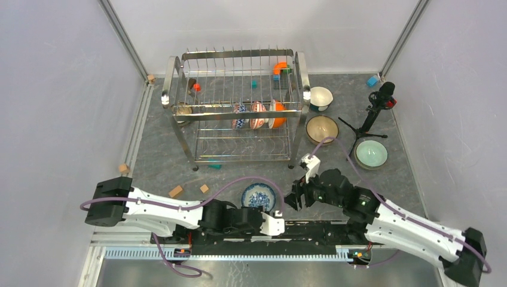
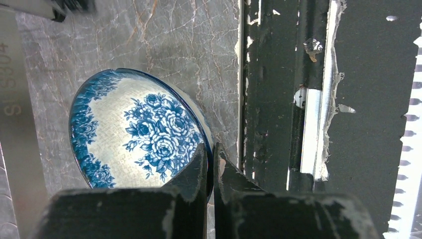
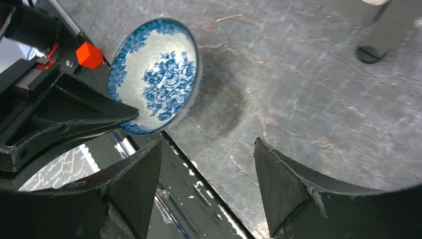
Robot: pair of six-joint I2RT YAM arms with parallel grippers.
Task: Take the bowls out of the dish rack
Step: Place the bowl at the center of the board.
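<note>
while our left fingers (image 2: 189, 184) pinch shut on the rim of the blue flower bowl (image 2: 139, 134), it tips up just over the desk (image 1: 239, 173), at 6 o'clock of the dish rack (image 1: 209, 112). our right fingers (image 3: 134, 184) stand wide apart, holding nothing, at 3 o'clock of that bowl. three more bowls (image 1: 258, 115) stand on edge in the rack.

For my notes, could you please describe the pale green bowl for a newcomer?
Start at the dish rack; three bowls stand to its right. The pale green bowl is farthest right, by the black tripod; the white bowl and brown bowl sit nearer the rack.
</note>
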